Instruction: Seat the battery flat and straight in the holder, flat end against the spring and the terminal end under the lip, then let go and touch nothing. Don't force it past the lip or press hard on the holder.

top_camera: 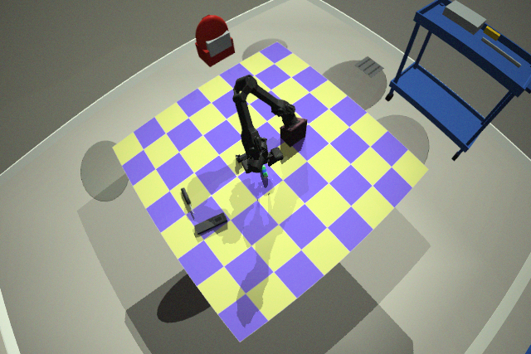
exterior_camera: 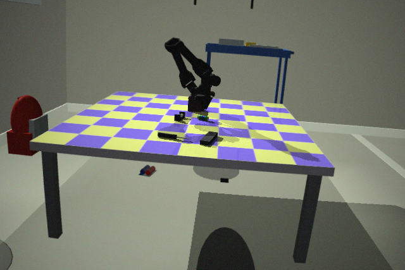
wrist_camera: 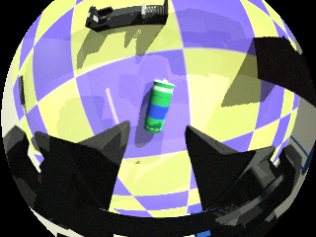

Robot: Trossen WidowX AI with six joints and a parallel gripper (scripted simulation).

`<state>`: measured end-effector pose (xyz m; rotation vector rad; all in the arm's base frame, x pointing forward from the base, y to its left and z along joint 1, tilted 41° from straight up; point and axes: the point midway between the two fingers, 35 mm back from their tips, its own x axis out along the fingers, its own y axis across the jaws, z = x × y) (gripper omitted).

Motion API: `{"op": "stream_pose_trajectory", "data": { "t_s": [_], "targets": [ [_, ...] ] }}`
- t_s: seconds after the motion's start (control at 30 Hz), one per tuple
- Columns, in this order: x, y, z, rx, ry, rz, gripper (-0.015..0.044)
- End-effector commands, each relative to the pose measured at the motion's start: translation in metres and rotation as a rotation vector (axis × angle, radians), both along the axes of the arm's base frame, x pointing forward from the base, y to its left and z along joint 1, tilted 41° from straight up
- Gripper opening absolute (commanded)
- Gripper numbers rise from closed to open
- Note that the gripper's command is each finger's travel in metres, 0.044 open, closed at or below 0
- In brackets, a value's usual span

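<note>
Probably rigid, slick and apt to roll, that green-and-blue cylindrical battery; best gripped mid-barrel, black gripper fingertips apart, empty.

Through the wrist view I'm seeing the battery lying on its side on a purple square, apart from the holder. It is showing a green body with a blue band around the middle, its pale-rimmed end pointing to one o'clock and its other end to seven. I'm seeing the black holder sitting at the battery's eleven o'clock, stretching roughly from nine to three, with its coiled spring showing toward three o'clock. No battery is sitting in it.
</note>
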<state>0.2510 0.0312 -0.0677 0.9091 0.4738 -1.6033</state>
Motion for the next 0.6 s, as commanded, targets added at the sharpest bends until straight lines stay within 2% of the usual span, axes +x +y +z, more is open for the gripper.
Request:
{"op": "stream_pose_trajectory", "data": {
  "t_s": [0.0, 0.57],
  "targets": [
    [-0.002, -0.006, -0.003, -0.011, -0.083, -0.098, 0.0249],
    [-0.002, -0.018, -0.017, -0.01, -0.083, -0.098, 0.0249]
  ]
}}
